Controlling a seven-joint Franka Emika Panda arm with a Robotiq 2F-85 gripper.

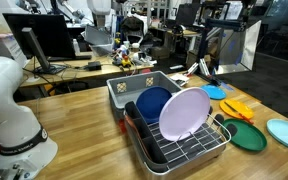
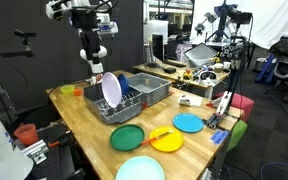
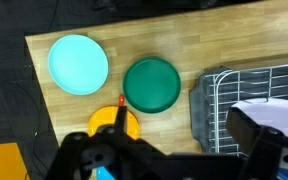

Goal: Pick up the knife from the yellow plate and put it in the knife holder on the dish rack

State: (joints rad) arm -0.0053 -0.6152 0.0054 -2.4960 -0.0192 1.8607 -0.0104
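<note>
We are seeing a round yellow-orange plastic plate point(image 2: 169, 143) with a thin orange-red plastic knife point(image 3: 121, 102), a round dark green plate point(image 3: 151, 84), a round light blue plate point(image 3: 78, 64), and a silver wire dish rack point(image 3: 244, 85) on a honey wood-grain bench point(image 3: 134, 40).

Yellow plate point(image 3: 104, 123) partly behind pincer point(image 3: 177, 160)

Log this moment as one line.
phase: pre-grasp | tool: open, empty, high near dish rack | knife: on yellow plate

Robotics lab: cluttered workbenches point(image 1: 74, 70), monitors point(image 1: 39, 40), tripods point(image 2: 24, 45).
</note>
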